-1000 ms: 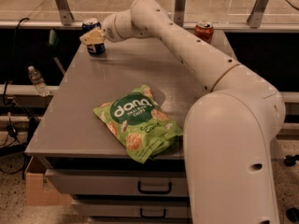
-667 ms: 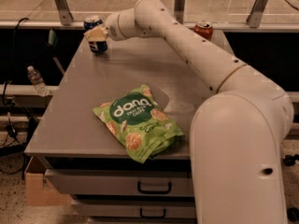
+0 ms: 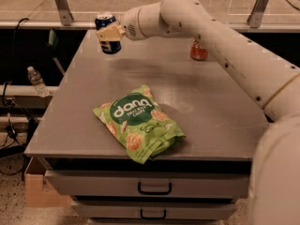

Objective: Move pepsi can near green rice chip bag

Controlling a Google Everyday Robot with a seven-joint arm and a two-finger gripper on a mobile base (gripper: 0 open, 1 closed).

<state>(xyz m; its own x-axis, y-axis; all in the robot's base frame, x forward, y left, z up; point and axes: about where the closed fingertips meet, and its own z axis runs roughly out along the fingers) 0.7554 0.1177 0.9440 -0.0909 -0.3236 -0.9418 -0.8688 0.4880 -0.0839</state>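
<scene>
The pepsi can (image 3: 107, 33) is dark blue with a silver top. My gripper (image 3: 110, 33) is shut on it and holds it upright, lifted above the far left part of the grey table (image 3: 220, 102). The green rice chip bag (image 3: 138, 123) lies flat near the table's front edge, well in front of the can and a little to its right. My white arm reaches in from the right, across the back of the table.
A red can (image 3: 198, 50) stands at the back of the table, partly hidden behind my arm. Drawers with handles (image 3: 154, 188) sit under the table front. A water bottle (image 3: 35, 81) stands on the left, off the table. A cardboard box (image 3: 40, 191) is on the floor.
The gripper has lifted the pepsi can off the table's far left corner and carried it up and slightly right. The chip bag has not moved.
</scene>
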